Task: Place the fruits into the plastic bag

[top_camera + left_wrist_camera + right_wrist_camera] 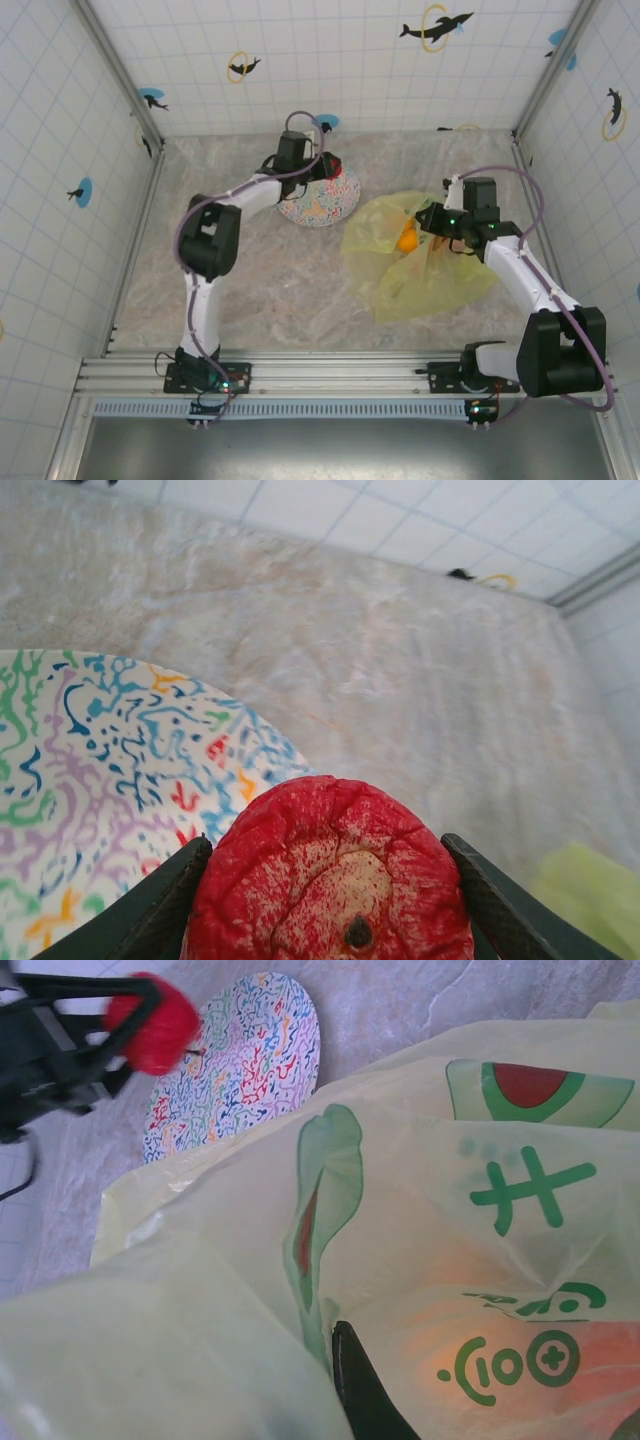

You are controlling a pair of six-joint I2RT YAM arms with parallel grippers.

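Over the marbled table (pixel 270 290), the left gripper (pixel 325 845) clasped a red apple (pixel 330 890), not yet bagged, while the right gripper (pixel 436 222) pinched the plastic bag (pixel 430 285) holding an orange (pixel 407 239).

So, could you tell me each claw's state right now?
Left claw: closed on the red toy apple.
Right claw: closed on the translucent yellow-green plastic bag.

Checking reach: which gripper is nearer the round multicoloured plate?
Left. Left gripper grips a red toy fruit over the plate rim; right gripper pinches the yellow-green plastic bag nearby.
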